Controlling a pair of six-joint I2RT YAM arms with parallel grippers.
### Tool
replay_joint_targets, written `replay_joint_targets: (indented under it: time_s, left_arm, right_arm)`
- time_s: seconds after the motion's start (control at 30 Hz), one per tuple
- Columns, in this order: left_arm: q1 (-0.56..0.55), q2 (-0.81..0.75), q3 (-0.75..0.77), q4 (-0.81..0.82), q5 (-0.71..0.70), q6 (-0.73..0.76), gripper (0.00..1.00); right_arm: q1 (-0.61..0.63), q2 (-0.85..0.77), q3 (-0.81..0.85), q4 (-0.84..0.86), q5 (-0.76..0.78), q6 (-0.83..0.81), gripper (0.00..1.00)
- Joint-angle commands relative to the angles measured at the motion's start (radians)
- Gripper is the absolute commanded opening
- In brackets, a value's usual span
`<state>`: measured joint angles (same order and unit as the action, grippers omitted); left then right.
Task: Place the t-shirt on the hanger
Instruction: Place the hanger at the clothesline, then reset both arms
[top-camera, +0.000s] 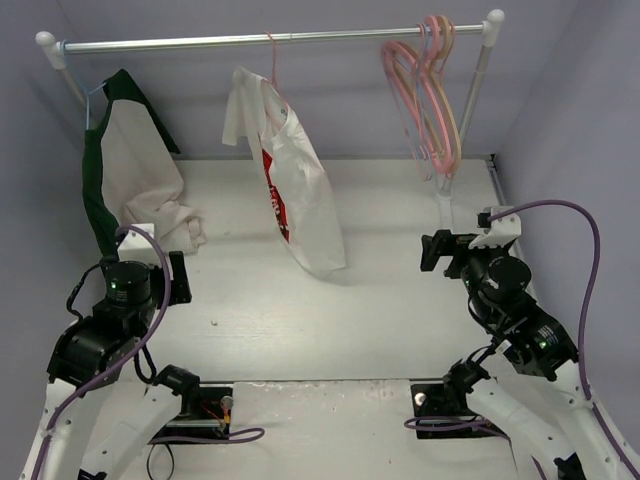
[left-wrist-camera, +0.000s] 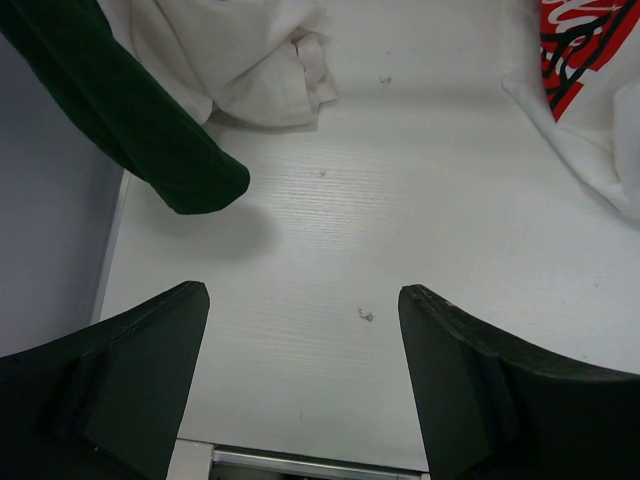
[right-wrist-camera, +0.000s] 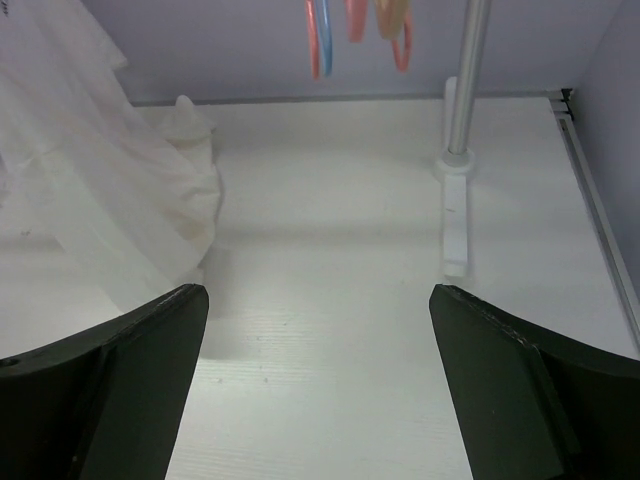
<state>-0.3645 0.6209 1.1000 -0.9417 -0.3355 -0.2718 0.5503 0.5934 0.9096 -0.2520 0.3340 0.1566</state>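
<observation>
The t-shirt (top-camera: 297, 190) hung from the rail (top-camera: 200, 43) in the upper middle of the top view, draped on the hanger (top-camera: 273, 62), whose thin pink hook curved over the rail. The cloth sat crookedly, one sleeve bunched at the upper left, the red print turned to the side, and the hem reached down to the desk (top-camera: 400, 300). At the upper left a white shirt with green sleeves (top-camera: 125, 170) hung from the same rail, its lower part heaped on the desk. A cluster of spare hangers (top-camera: 428, 95) dangled at the upper right.

The left jaws, in the lower left of the top view, stood wide open and held nothing; the left wrist view showed bare desk between them, with the green sleeve at the upper left. The right jaws, at the right, were likewise spread apart and empty, well clear of the t-shirt.
</observation>
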Motion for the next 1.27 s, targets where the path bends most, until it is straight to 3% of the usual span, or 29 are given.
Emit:
replay_joint_targets:
  time_s: [0.0,0.4,0.57,0.77,1.23]
  left_arm:
    - [0.004,-0.026,-0.029,0.034,-0.059,0.014,0.78]
    - [0.004,-0.035,-0.084,0.040,-0.056,-0.027,0.78]
    - [0.004,-0.013,-0.118,0.055,0.030,-0.078,0.78]
    - [0.004,0.007,-0.143,0.029,-0.017,-0.148,0.78]
    - [0.004,-0.132,-0.175,0.074,0.029,-0.124,0.78]
  right_arm:
    - [-0.001,-0.012,-0.006,0.002,0.080,0.025,1.00]
    - [-0.001,-0.047,-0.023,-0.030,0.068,0.038,1.00]
    - [-0.001,-0.061,-0.035,-0.023,0.056,0.011,1.00]
    - [-0.001,-0.078,-0.021,-0.029,0.031,-0.014,1.00]
    - [-0.001,-0.075,-0.011,-0.026,0.017,-0.012,1.00]
